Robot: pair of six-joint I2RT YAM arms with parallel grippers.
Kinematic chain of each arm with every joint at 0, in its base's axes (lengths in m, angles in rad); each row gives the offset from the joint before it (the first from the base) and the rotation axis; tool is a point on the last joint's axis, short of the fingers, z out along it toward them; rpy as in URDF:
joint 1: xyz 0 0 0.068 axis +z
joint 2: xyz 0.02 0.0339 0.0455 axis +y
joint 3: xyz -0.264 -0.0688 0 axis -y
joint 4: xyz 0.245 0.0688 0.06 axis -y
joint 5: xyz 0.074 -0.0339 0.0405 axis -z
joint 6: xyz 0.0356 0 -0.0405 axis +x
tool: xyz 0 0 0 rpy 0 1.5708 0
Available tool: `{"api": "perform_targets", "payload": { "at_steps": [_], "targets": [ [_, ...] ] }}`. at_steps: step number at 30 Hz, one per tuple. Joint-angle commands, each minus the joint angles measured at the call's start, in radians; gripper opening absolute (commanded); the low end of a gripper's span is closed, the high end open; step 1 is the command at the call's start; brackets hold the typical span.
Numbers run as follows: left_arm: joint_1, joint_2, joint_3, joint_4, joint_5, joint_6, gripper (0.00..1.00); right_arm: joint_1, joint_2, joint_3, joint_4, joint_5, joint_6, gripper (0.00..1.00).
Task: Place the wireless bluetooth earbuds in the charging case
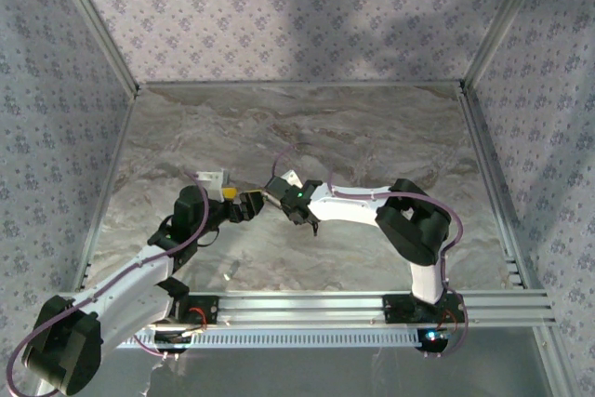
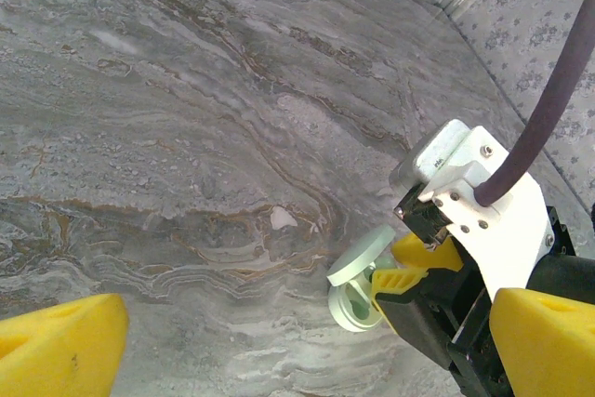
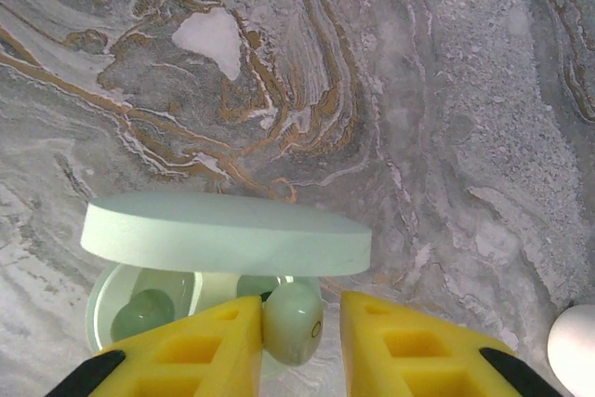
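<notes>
We can read no text, label, brand or number in any of the views. The pale green earbud bears a tiny dark ring, too small for us to tell whether it is a letter or a sign.

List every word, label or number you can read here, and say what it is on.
None can be read.
Earbud between the right gripper fingers: a small ring mark, no letters.
Grey camera housing on the right wrist: a tiny dark mark, too small to read.
</notes>
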Motion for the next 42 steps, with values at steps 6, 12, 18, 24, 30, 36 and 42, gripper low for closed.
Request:
{"api": "perform_targets", "payload": {
  "at_steps": [6, 12, 18, 24, 30, 36, 42],
  "targets": [
    [-0.014, -0.016, 0.025, 0.108, 0.082, 0.003, 1.00, 0.050, -0.065, 0.022, -0.022, -0.012, 0.032, 0.32],
    [-0.015, -0.016, 0.024, 0.109, 0.083, 0.002, 1.00, 0.049, -0.083, 0.020, -0.022, -0.023, 0.033, 0.32],
    [-0.015, -0.010, 0.025, 0.116, 0.090, 0.000, 1.00, 0.042, -0.135, 0.002, -0.020, -0.042, 0.051, 0.32],
    [-0.047, -0.030, 0.027, 0.106, 0.075, 0.032, 1.00, 0.012, -0.280, -0.099, 0.001, -0.103, 0.093, 0.40],
    [-0.178, -0.058, 0.045, 0.064, -0.020, 0.144, 1.00, -0.055, -0.515, -0.265, 0.056, -0.218, 0.164, 0.50],
    [-0.276, -0.047, 0.062, 0.053, -0.074, 0.221, 1.00, -0.225, -0.787, -0.487, 0.186, -0.436, 0.244, 0.64],
    [-0.375, 0.027, 0.106, 0.031, -0.144, 0.294, 0.99, -0.424, -0.953, -0.637, 0.257, -0.642, 0.264, 0.79]
  ]
}}
